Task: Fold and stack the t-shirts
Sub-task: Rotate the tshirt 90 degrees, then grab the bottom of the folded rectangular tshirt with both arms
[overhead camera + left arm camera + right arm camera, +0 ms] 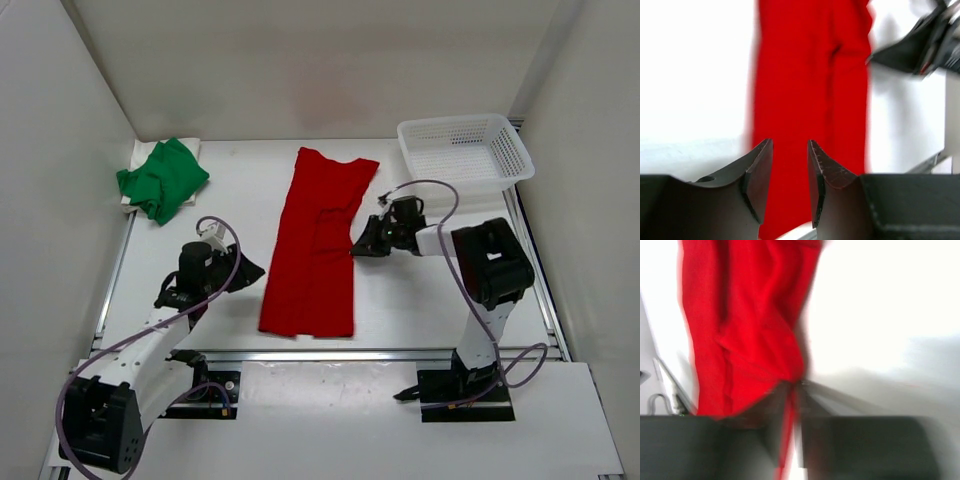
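Observation:
The red t-shirt (318, 245) lies folded lengthwise into a long strip in the middle of the table. It also shows in the left wrist view (810, 85) and the right wrist view (750, 325). My right gripper (358, 247) is at its right edge, starting to open on a pinch of red cloth; its wrist view is blurred (795, 390). My left gripper (252, 270) is open and empty just left of the shirt (790, 165). The green t-shirt (163, 178) lies folded at the far left on the cream-white t-shirt (140, 153), which mostly hides under it.
A white mesh basket (464, 150) stands at the far right corner. White walls enclose the table on the left, back and right. A metal rail (380, 354) runs along the near edge of the table.

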Controlling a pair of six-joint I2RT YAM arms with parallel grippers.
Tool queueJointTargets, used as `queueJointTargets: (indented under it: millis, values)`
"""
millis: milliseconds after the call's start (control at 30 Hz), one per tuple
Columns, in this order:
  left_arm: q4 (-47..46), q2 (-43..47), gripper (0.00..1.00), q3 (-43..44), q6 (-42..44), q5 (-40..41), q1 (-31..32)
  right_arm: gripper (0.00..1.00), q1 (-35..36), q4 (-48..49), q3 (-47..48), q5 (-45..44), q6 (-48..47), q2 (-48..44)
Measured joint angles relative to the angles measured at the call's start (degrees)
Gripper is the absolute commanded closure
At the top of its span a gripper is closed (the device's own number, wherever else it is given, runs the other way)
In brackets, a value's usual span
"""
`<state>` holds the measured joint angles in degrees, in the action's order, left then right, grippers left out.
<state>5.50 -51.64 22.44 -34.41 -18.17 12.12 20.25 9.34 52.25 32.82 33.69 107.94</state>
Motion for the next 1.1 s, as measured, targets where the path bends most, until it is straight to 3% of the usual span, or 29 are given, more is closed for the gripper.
queueJointTargets:
  millis: [33, 133, 267, 467, 700, 867, 1000, 1100]
  values:
    - [0.1, -0.3, 0.55, -0.5, 0.0, 0.0, 0.8, 0.68, -2.5, -1.5, 0.5, 1.4, -1.1, 0.0]
    - [1.2, -0.4, 0.53, -2.2, 0.4, 0.6, 2.9, 0.60, -5.7, -2.5, -0.6, 2.6, -3.0, -2.4]
    - [4.1, 0.6, 0.49, -5.0, 1.8, 2.0, 5.8, 0.60, -5.3, -4.0, -8.6, 0.2, -3.4, -11.3]
    - [5.9, -1.4, 0.45, -7.8, 2.0, 2.1, 13.7, 0.60, -3.5, -6.9, -24.6, -5.7, -2.4, -33.7]
    - [1.9, -3.1, 0.47, -8.7, 1.1, -0.3, 16.0, 0.59, 6.9, -15.8, -38.4, -10.3, 2.3, -53.5]
    - [-0.3, -5.8, 0.58, -8.6, 0.8, -1.3, 18.6, 0.62, 11.3, -15.1, -40.6, -10.8, 6.8, -56.3]
    - [-0.4, -6.5, 0.63, -8.5, 0.8, -1.7, 19.8, 0.78, 12.5, -13.3, -40.6, -9.8, 8.4, -54.1]
    - [0.5, -6.2, 0.72, -8.6, 0.8, -1.8, 20.1, 0.90, 12.9, -12.9, -40.6, -9.2, 8.8, -52.7]
